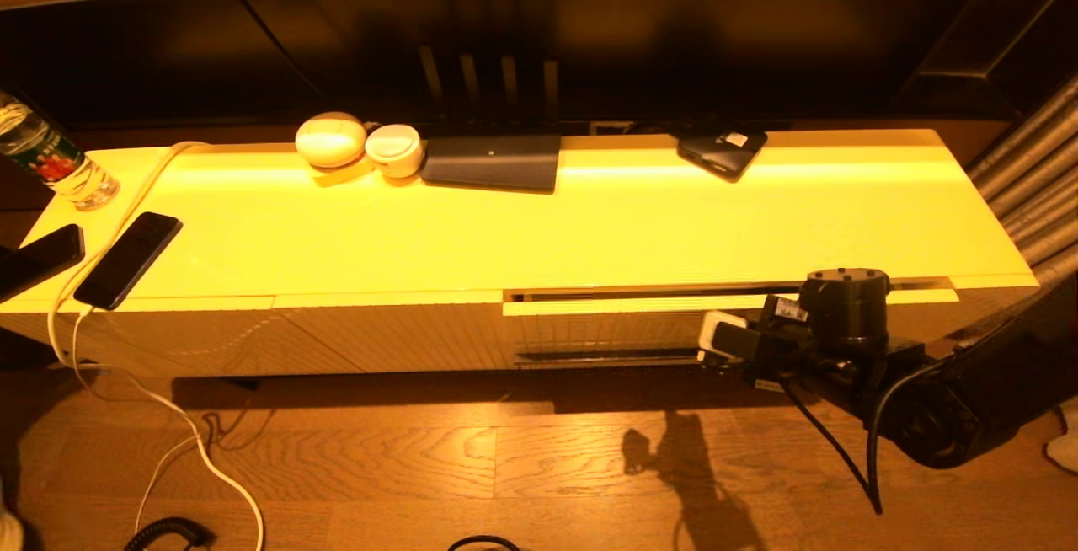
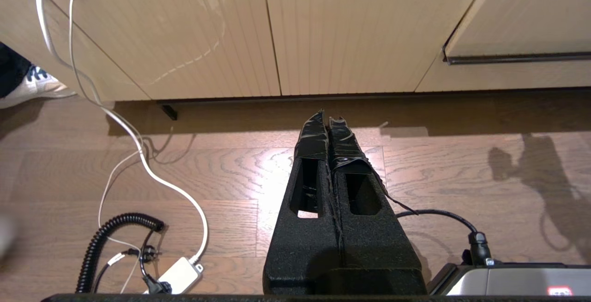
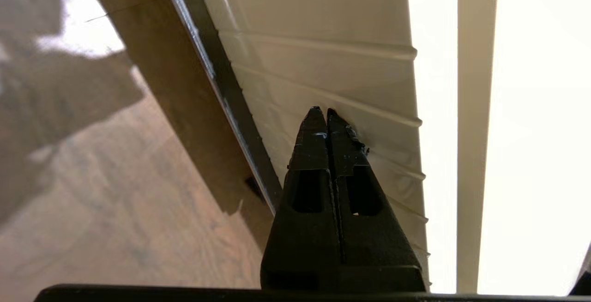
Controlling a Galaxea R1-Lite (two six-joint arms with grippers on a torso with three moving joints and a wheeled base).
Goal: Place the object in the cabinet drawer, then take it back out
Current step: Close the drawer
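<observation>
where cabinet top glows yellow, wood floor

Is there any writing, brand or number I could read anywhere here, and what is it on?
Nothing can be read.
Water bottle: red and green label, print too small.
Dark device at the back of the cabinet top: pale sticker, blurred.
Right arm near the right hand: small white tag, print too small.
Robot body by the left hand: small red mark, blurred.
</observation>
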